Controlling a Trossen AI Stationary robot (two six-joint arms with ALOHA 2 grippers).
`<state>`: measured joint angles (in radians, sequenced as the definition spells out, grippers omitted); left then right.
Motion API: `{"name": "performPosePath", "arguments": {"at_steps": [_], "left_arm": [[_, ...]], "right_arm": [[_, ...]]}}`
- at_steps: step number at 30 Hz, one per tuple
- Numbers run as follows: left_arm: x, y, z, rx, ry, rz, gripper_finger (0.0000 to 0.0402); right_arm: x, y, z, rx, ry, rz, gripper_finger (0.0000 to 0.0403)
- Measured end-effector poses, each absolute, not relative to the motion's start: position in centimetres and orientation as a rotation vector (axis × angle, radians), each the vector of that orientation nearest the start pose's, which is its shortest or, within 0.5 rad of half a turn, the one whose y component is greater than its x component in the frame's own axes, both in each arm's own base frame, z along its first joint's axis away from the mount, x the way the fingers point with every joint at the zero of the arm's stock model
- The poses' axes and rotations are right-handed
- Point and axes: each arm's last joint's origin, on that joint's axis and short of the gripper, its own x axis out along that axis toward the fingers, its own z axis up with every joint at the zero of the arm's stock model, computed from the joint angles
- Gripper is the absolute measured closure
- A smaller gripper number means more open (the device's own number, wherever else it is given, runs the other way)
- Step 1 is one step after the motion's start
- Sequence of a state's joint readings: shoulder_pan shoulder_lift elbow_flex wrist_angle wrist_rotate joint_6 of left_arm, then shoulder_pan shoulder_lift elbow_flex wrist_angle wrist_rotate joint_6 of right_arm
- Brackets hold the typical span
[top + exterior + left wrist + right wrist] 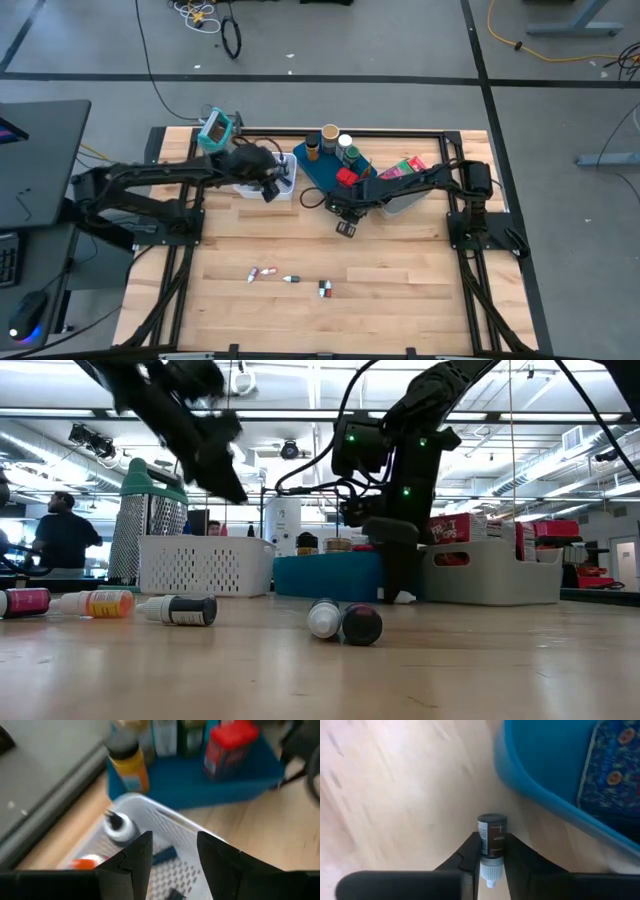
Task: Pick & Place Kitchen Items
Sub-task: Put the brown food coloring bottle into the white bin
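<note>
My right gripper (493,851) is shut on a thumb-sized bottle (491,836) with a dark label and a white cap. It is low over the table beside the blue tray (318,172), and it also shows in the high view (345,226). My left gripper (174,854) is open and empty above the white mesh basket (284,180). In the basket lie a white-capped bottle (120,828) and an orange item (85,864). Several small bottles lie on their sides near the table's front (255,273) (291,279) (325,289). My right gripper pinches the bottle between its two fingers at the label's cap-side end (491,851), just above the white cap (490,870). The bottle lies along the fingers, cap toward the wrist, dark base sticking out past the fingertips. Whether the base touches the table, I cannot tell.
The blue tray holds jars (329,137) and a red tin (346,177). A grey bin (410,195) with red and green packets stands right of it. A grater (150,520) stands behind the basket. People show in the room behind the table.
</note>
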<state>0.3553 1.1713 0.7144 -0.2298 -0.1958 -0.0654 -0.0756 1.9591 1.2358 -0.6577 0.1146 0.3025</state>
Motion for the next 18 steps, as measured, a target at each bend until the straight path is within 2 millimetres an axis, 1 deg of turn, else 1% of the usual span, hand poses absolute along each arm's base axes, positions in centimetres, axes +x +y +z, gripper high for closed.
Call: {"name": "performPosePath", "arguments": {"at_steps": [2,5,9,12,16,18], "left_arm": [[21.1,8.5,24.9,-0.085,0.617,0.58,0.0237],[18.8,7.8,27.6,-0.064,0.501,0.631,0.0237],[15.1,6.5,30.0,-0.058,0.4,0.648,0.0237],[12.7,5.6,30.9,-0.063,0.349,0.651,0.0237],[10.2,4.7,31.4,-0.099,0.294,0.658,0.0237],[9.2,4.3,31.5,-0.105,0.28,0.659,0.0237]], "right_arm": [[36.3,-2.7,13.8,0.242,1.336,-0.359,0.0341],[36.8,-1.8,14.2,0.276,1.317,-0.339,0.0323],[37.9,-0.2,15.2,0.289,1.277,-0.262,0.0313],[38.8,0.6,16.5,0.239,1.225,-0.282,0.0321],[39.1,0.5,18.4,0.16,1.237,-0.375,0.0328],[39.6,0.4,19.5,0.148,1.201,-0.379,0.0328]]}}
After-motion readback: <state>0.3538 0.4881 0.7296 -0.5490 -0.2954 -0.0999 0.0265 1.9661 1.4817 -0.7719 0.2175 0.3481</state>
